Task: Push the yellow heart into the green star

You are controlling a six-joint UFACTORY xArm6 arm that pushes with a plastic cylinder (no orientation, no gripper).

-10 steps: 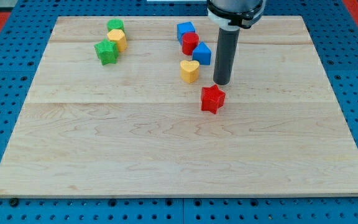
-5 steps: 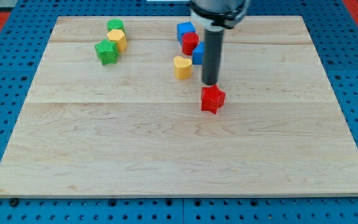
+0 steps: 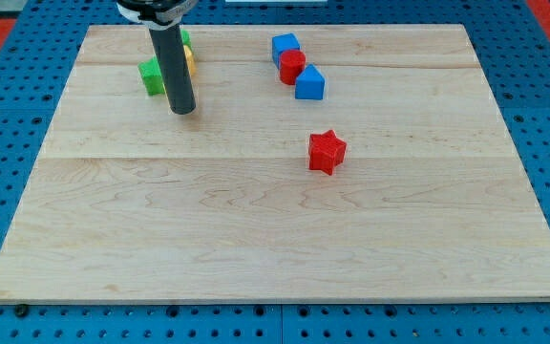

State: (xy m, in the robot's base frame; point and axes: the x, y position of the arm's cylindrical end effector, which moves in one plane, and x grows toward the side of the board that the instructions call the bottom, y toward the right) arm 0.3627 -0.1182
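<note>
My tip [image 3: 182, 109] rests on the board at the view's upper left, just below and right of the green star [image 3: 150, 76], which is partly covered by the rod. The yellow heart does not show anywhere; the rod may hide it. A sliver of a yellow block [image 3: 189, 59] shows just right of the rod, and a bit of a green block [image 3: 185, 38] shows above it.
A blue block [image 3: 285, 46], a red block [image 3: 292, 66] and a second blue block [image 3: 309, 84] stand together at the top middle. A red star [image 3: 327, 152] lies alone near the board's middle. The wooden board [image 3: 275, 248] sits on a blue pegboard.
The rod has swept far to the view's left, from beside the red star to the green star. The yellow heart moved left ahead of it and is now out of sight.
</note>
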